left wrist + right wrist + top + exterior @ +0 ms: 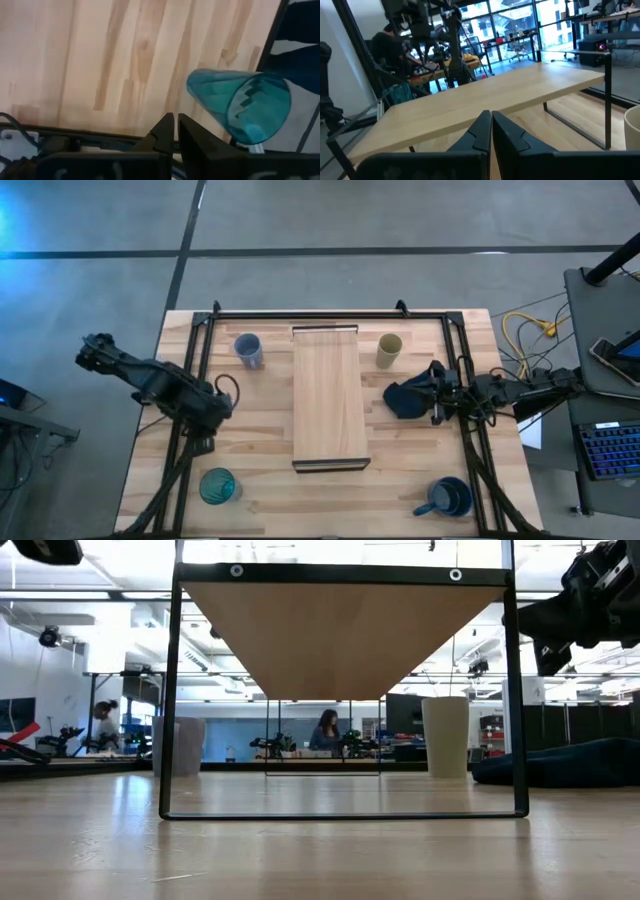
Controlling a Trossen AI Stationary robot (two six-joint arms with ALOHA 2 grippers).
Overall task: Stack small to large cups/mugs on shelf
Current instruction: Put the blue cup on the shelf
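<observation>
Four cups sit on the surface (260,450) around the bare shelf (326,395), both hands closed and empty, so I'd open the left hand wide and take the teal glass squarely, right hand waiting.

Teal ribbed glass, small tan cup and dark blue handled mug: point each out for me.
Teal see-through ribbed glass (219,486): high view, on its open mouth.
Small tan cup (389,350): high view, on its rim and side.
Wide dark blue handled mug (451,497): high view, on its bowl, not the handle.
</observation>
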